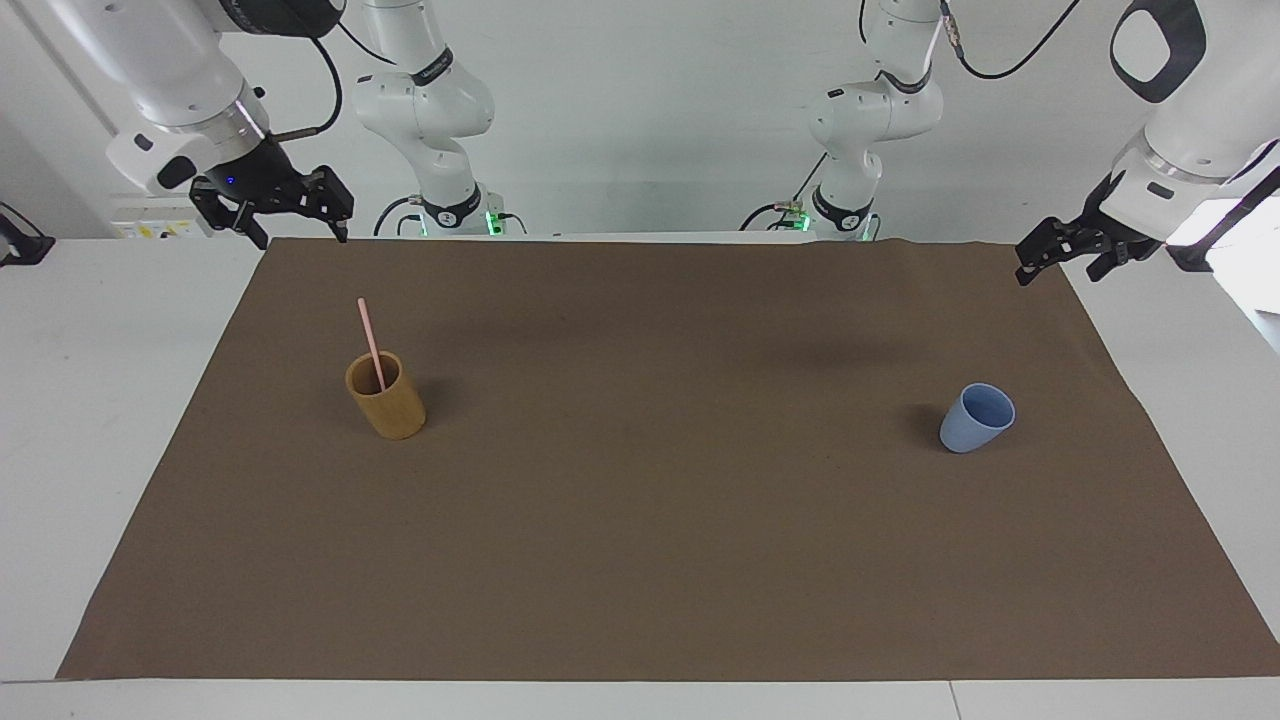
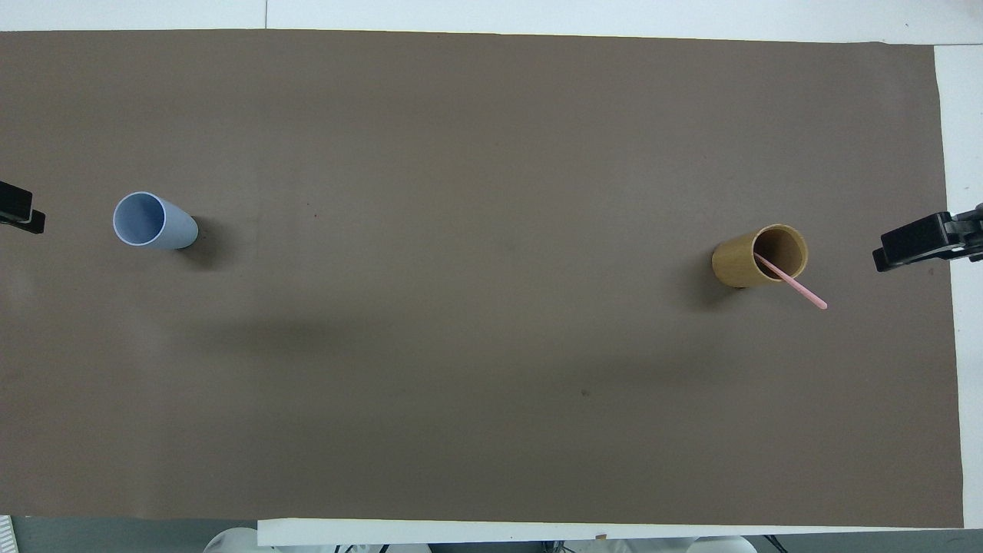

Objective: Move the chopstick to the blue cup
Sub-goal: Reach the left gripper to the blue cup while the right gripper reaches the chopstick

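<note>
The pale pink chopstick (image 1: 368, 335) (image 2: 799, 288) stands slanted in a tan-yellow cylindrical cup (image 1: 388, 402) (image 2: 743, 263) toward the right arm's end of the table. The light blue cup (image 1: 977, 418) (image 2: 150, 221) stands upright and holds nothing, toward the left arm's end. My right gripper (image 1: 300, 232) (image 2: 914, 244) hangs open over the table's edge at its own end, well apart from the tan cup. My left gripper (image 1: 1058, 270) (image 2: 21, 211) hangs open near the edge of the mat at its end, apart from the blue cup. Neither holds anything.
A brown mat (image 1: 640, 540) (image 2: 476, 346) covers most of the white table (image 1: 100, 400); both cups stand on it, about equally far from the robots. Wide bare mat lies between the two cups.
</note>
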Controlling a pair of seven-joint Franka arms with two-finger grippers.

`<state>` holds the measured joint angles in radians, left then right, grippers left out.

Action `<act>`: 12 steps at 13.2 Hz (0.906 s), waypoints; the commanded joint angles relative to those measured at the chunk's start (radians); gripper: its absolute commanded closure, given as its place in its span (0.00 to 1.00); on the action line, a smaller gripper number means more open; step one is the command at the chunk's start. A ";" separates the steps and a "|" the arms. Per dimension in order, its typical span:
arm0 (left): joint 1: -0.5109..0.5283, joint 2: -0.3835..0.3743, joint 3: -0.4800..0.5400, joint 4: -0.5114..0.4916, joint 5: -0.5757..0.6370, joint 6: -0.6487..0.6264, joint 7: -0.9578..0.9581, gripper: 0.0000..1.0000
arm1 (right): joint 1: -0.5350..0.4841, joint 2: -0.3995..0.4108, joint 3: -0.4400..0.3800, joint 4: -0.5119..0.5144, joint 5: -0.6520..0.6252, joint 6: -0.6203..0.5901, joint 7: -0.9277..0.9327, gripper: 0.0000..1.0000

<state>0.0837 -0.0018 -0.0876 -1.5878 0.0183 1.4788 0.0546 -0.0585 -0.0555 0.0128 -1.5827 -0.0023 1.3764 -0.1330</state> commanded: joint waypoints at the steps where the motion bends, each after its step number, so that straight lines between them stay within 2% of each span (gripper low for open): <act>1: -0.006 0.016 0.003 0.028 -0.004 -0.019 0.013 0.00 | -0.004 0.000 0.003 0.003 -0.001 -0.013 -0.023 0.00; 5: -0.007 -0.017 0.003 -0.052 0.009 0.032 -0.031 0.00 | -0.004 0.000 0.003 0.003 -0.001 -0.013 -0.025 0.00; 8: 0.001 -0.024 0.003 -0.237 0.009 0.304 -0.100 0.00 | -0.004 0.000 0.003 0.003 -0.001 -0.013 -0.023 0.00; 10: 0.017 0.053 0.003 -0.261 0.009 0.389 -0.104 0.00 | 0.000 -0.010 0.009 -0.023 -0.001 -0.013 -0.022 0.00; 11: 0.024 0.075 0.003 -0.280 0.011 0.434 -0.104 0.00 | 0.000 -0.024 0.010 -0.048 0.002 -0.007 -0.028 0.00; 12: 0.048 0.072 0.003 -0.343 0.009 0.499 -0.102 0.00 | -0.003 -0.030 0.012 -0.071 0.018 -0.003 -0.033 0.00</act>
<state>0.0991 0.0636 -0.0824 -1.8608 0.0200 1.8888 -0.0376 -0.0567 -0.0572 0.0198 -1.5997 -0.0008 1.3712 -0.1352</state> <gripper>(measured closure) 0.000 0.000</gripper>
